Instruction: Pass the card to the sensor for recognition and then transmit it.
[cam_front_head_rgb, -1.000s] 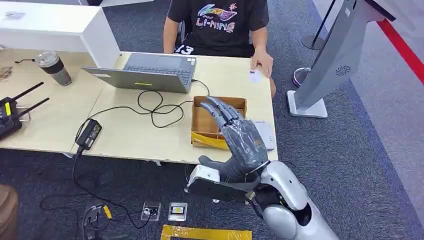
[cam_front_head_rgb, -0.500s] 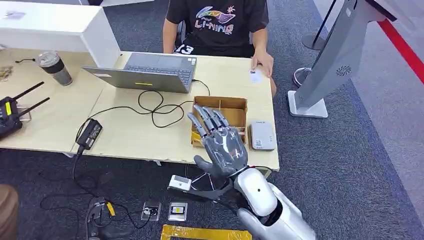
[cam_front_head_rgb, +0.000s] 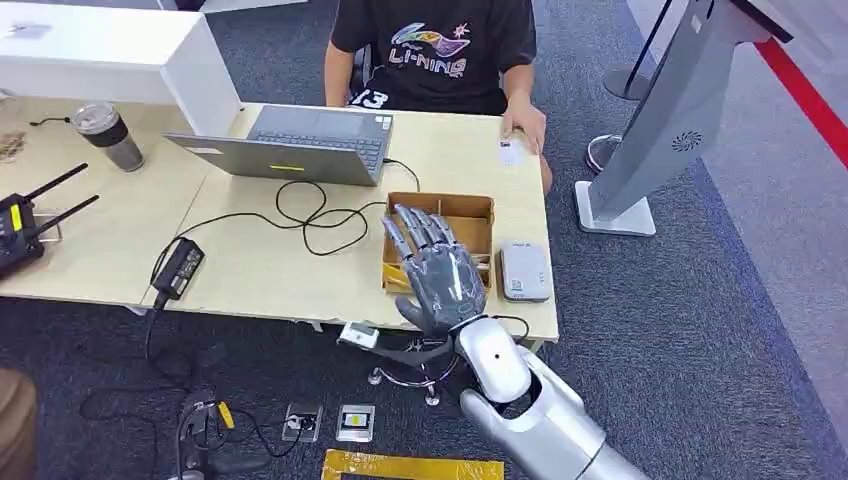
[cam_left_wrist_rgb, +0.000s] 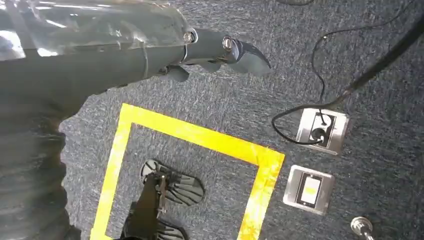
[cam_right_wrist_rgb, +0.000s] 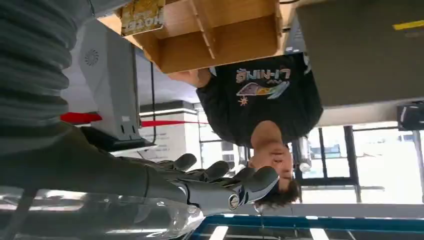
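A small white card lies at the table's far right edge, under a person's hand. The sensor, a flat grey-white box, sits near the table's front right corner. My right hand hovers with fingers spread over the left half of an open cardboard box, just left of the sensor, holding nothing. In the right wrist view its fingers stretch out straight, apart from the box. My left hand hangs above the carpet, holding nothing.
A laptop with its cable and power brick takes the table's middle. A cup and a radio stand at the left. A grey kiosk stand rises right of the table. A person sits behind the table.
My right hand has moved left and lowered, from above the sensor to above the cardboard box, uncovering the sensor. The card and the person's hand have stayed put.
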